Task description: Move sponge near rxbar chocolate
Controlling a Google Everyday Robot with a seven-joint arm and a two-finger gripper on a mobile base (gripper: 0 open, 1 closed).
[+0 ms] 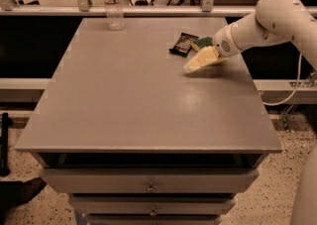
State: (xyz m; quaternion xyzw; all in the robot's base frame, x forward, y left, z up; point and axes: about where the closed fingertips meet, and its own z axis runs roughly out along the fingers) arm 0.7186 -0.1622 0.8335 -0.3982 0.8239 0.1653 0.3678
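The sponge (201, 43) shows only its dark green top at the far right of the grey table (138, 100); the rest is hidden behind my gripper. The rxbar chocolate (184, 44), a flat black wrapper with pale print, lies just left of the sponge, very close or touching. My gripper (194, 64), with pale yellow pads, reaches in from the right on the white arm (257, 23). It sits low over the table, directly in front of the sponge and just right of the bar.
A clear water bottle (113, 2) stands at the table's far left corner. A metal rail (148, 10) runs behind the table. Drawers (148, 185) sit below the front edge. The table's right edge is close to the arm.
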